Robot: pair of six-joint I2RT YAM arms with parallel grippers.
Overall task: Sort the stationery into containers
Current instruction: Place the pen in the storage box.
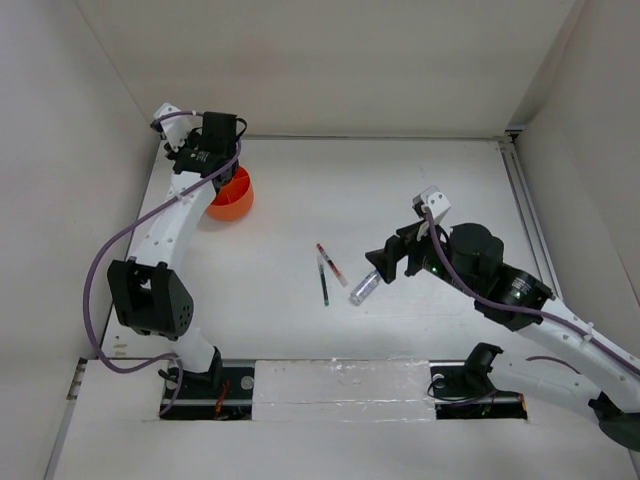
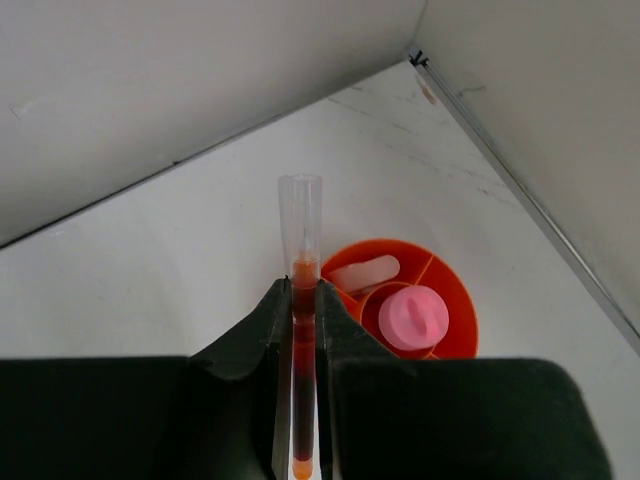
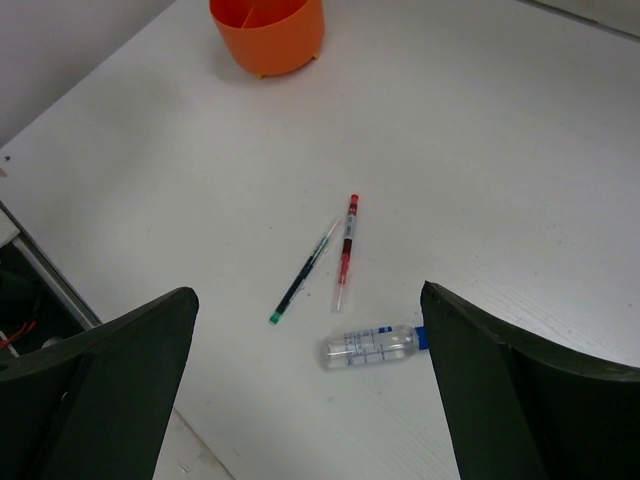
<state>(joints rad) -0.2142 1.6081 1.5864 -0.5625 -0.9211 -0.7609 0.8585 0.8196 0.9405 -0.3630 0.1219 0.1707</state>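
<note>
2 items, the pink-capped bottle (image 2: 412,317) and white piece (image 2: 362,273), are already lodged in the orange tub (image 2: 465,322). A red-inked pen (image 2: 301,215) is pinched by the left gripper (image 2: 304,300) over the tub. Well away from the tub, 3 items are left: red pen (image 3: 347,250), green pen (image 3: 305,275) and clear bottle (image 3: 370,346), with the right gripper (image 1: 383,265) spread above them.

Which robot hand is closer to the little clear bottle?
Right. The right gripper hangs open well above the bottle; the left gripper is far off by the orange tub, shut on a red pen.

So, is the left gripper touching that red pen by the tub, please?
Touching. In the left wrist view, the left gripper is shut on the red pen.
</note>
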